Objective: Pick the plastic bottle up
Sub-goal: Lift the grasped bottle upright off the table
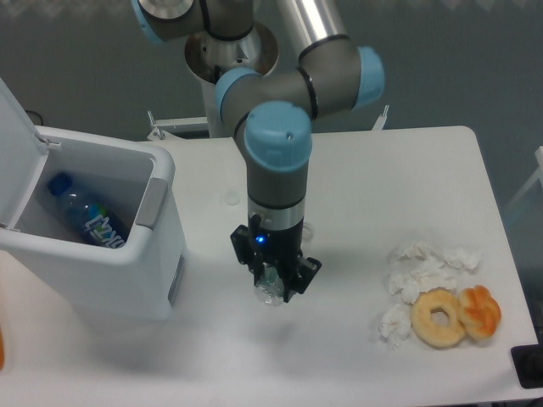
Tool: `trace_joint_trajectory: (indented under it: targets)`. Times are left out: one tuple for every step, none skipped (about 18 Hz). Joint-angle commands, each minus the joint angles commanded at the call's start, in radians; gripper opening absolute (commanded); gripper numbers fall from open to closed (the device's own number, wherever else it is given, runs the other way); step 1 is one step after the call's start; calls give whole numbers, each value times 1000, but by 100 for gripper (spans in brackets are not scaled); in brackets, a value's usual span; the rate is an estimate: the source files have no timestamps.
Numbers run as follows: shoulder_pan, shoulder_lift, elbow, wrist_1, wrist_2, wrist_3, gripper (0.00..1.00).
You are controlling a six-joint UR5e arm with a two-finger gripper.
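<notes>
A white table [382, 178] is holding everything. A big white bin [102, 254] is sitting on its left side, and a bottle with a blue cap [85, 214] is lying inside. The gripper [276, 284] is pointing down over the table's middle, squeezing the small plastic bottle [271, 287] between its fingers. Crumpled tissues [420, 271] and two donuts [456, 315] are lying at the right.
</notes>
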State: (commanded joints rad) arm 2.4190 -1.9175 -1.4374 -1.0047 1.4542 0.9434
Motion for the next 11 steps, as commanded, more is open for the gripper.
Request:
trace_joint_trajectory:
  targets:
    - [5,6,3,0,0,3,55]
    - [14,11,3,3,0,17,55]
    - [23,12,3,6,0,50,55]
    - [34,12,5,6,0,89,55]
    - [43,12,3,3,0,112,55]
    - [46,20,0,2,0,120,55]
    - [48,25,-1,0,0,121,55]
    - [49,26,-4,2,2,127,55]
    - [49,26,-8,2,3,139,55]
    - [48,26,-8,0,5,149,55]
    - [46,26,-11,0,11,149,55]
